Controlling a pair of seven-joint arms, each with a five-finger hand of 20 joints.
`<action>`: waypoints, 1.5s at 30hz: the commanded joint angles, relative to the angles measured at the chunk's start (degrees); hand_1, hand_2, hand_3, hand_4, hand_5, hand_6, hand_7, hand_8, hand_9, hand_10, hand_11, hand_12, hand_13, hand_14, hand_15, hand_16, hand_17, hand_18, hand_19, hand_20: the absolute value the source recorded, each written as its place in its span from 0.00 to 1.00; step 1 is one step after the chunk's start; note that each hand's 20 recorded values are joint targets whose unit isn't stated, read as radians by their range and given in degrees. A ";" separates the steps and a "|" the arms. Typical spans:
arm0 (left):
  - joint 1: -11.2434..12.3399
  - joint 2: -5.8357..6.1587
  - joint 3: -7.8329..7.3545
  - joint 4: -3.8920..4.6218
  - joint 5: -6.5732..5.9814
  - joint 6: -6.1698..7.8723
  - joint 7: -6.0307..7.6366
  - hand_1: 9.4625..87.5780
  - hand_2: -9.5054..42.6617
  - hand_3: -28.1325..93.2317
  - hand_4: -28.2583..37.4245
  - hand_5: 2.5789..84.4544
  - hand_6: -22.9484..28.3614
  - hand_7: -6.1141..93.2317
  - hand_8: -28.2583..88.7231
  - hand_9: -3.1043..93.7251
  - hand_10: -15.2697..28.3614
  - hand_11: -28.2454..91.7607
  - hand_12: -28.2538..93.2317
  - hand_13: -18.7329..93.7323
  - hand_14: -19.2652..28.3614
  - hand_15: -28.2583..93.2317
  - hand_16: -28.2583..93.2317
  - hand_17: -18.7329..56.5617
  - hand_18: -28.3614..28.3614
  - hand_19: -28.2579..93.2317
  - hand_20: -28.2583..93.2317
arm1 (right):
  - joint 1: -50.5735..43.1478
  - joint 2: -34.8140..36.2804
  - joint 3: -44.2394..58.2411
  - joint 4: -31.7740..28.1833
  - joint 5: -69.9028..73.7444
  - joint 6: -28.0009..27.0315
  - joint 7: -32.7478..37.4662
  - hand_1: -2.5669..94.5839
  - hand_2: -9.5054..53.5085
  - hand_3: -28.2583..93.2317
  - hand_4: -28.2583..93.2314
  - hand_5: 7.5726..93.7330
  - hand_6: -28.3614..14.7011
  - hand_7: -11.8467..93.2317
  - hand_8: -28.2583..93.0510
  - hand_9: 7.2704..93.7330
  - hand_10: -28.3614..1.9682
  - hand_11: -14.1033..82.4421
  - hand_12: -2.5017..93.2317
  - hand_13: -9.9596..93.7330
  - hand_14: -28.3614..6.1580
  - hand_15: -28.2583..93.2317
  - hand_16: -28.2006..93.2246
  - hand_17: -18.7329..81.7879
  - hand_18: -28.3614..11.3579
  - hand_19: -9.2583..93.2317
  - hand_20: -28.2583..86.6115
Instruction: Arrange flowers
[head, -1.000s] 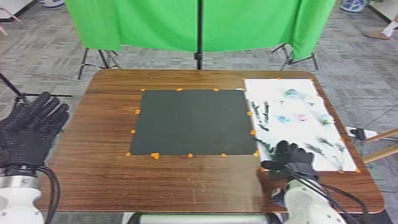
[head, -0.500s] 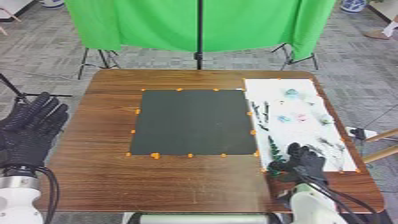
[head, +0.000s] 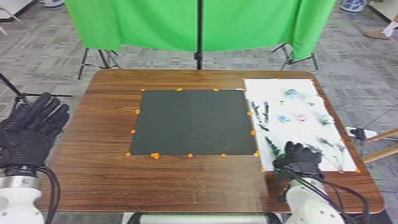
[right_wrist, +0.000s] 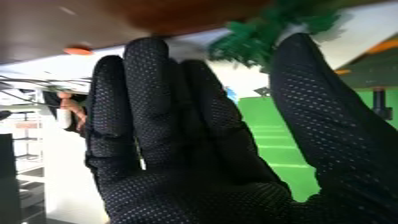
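In the head view my right hand (head: 300, 159) is low over the near end of the white sheet (head: 286, 100). Green leaves (head: 276, 151) lie close along its left side. Farther up the sheet are dark stems (head: 261, 111), a blue flower (head: 284, 119), a pink flower (head: 301, 118) and another bluish bloom (head: 291, 93). In the right wrist view the right hand (right_wrist: 191, 190) has its fingers straight and thumb apart, with green foliage (right_wrist: 244, 44) in the gap as the hand closes on it. My left hand (head: 31, 132) is held open beside the table's left edge.
A dark square mat (head: 194, 122) bordered by orange tape marks lies mid-table, left of the sheet. Brown wood (head: 178, 185) runs along the near side. Behind the table hangs a green cloth (head: 151, 30) on stands.
My right hand has shifted slightly left from its position a second ago, covering more of the green leaves beside it. The left hand has stayed still.
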 joint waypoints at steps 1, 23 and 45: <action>-0.38 0.23 0.99 0.98 -0.23 0.15 -0.60 0.25 0.44 0.85 0.06 0.54 0.63 0.14 0.17 0.44 0.67 0.36 0.32 0.43 0.72 0.52 0.18 0.21 0.75 0.47 0.36 | -1.55 -2.17 -1.97 4.81 -0.05 0.21 -4.24 0.54 0.00 0.88 0.02 0.57 0.50 0.59 0.31 0.60 0.25 0.54 0.30 0.67 0.38 0.70 0.47 0.53 0.09 0.92 0.41; 0.49 -0.20 0.65 0.72 -0.18 -0.13 -0.34 0.27 0.39 0.85 0.08 0.54 0.63 0.14 0.17 0.44 0.67 0.36 0.32 0.43 0.72 0.52 0.18 0.21 0.75 0.47 0.36 | -2.40 1.56 1.34 2.88 1.90 19.30 -10.84 0.67 0.00 0.87 0.03 0.77 0.62 0.67 0.37 0.90 0.64 0.37 0.60 0.86 0.66 0.58 0.65 0.61 0.12 0.92 0.53; 1.30 1.52 -0.44 2.76 -1.02 3.87 1.64 0.26 0.41 0.84 0.07 0.54 0.63 0.14 0.17 0.44 0.67 0.36 0.32 0.43 0.72 0.52 0.18 0.21 0.75 0.47 0.36 | 25.80 -9.44 -17.05 10.76 10.70 13.47 -12.61 0.66 0.00 0.86 0.05 0.80 0.65 0.64 0.38 0.93 0.64 0.34 0.60 0.90 0.72 0.54 0.68 0.61 0.08 0.88 0.56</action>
